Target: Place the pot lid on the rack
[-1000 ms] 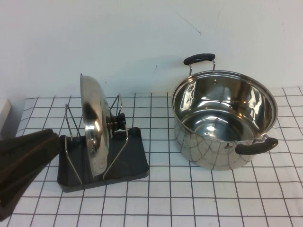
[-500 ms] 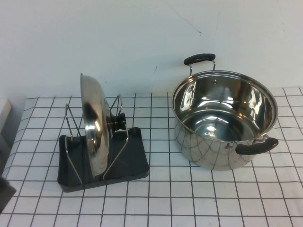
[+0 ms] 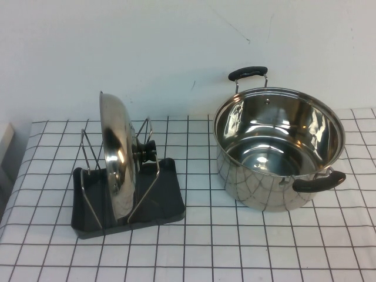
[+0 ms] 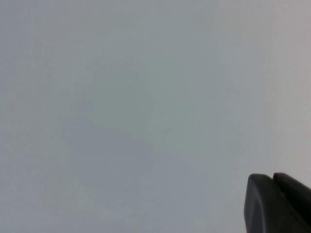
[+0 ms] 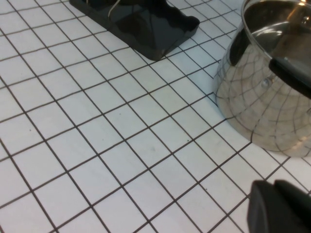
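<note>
Standing upright in rack [image 3: 126,202]: pot lid [image 3: 116,158] | left tool [image 4: 279,204], right tool [image 5: 279,208]: off worktop [image 3: 247,247], cannot tell state

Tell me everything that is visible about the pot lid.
The pot lid is round, domed, shiny steel with a black knob at its centre. It stands on edge in the rack, between the wire uprights, knob facing the pot, which it does not touch. Neither the left gripper nor the right gripper is near it.
</note>
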Robot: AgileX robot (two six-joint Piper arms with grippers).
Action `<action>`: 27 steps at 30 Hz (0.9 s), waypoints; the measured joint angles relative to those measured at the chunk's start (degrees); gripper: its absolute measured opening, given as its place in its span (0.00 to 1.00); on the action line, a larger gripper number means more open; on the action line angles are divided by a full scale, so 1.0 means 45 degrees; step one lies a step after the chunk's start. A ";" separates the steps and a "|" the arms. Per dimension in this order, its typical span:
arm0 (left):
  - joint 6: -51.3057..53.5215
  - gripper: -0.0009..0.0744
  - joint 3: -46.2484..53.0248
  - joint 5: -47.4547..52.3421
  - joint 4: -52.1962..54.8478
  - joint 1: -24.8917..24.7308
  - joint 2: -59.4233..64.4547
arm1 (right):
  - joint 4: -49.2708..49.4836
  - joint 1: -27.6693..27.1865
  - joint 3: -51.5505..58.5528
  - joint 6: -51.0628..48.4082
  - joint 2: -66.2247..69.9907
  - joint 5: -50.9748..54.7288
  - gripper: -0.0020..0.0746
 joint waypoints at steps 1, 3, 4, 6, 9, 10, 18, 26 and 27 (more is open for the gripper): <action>0.1840 0.01 0.0064 0.1198 -0.3053 0.0000 0.0000 | 0.0000 0.0000 0.0000 0.0000 0.0000 0.0000 0.02; 0.5125 0.01 0.0093 0.4105 -0.6683 0.0000 0.0000 | 0.0000 0.0000 0.0000 0.0000 0.0000 0.0000 0.02; 0.6720 0.01 0.0113 0.6015 -0.8566 0.0000 0.0000 | 0.0000 0.0000 0.0000 0.0000 0.0000 0.0000 0.02; 0.8694 0.01 0.0460 0.8961 -1.0210 0.0000 0.0000 | 0.0000 0.0000 0.0000 0.0000 -0.0021 0.0029 0.02; 1.0238 0.01 0.1256 1.0225 -1.0906 0.0023 -0.0214 | 0.0000 0.0000 0.0000 0.0000 -0.0021 0.0050 0.02; 1.0655 0.01 0.1527 1.0187 -1.1087 0.0072 -0.0350 | 0.0000 0.0000 0.0000 0.0000 -0.0021 0.0086 0.02; 1.5140 0.01 0.3729 0.7884 -1.4187 0.1156 -0.1024 | 0.0000 0.0000 0.0027 0.0000 -0.0021 0.0329 0.02; 1.5712 0.01 0.4701 0.7030 -1.5096 0.1551 -0.1032 | 0.0000 0.0000 0.0027 0.0000 -0.0021 0.0355 0.02; 1.5741 0.01 0.4701 0.7058 -1.5073 0.1551 -0.1032 | 0.0000 0.0000 0.0027 0.0000 -0.0021 0.0355 0.02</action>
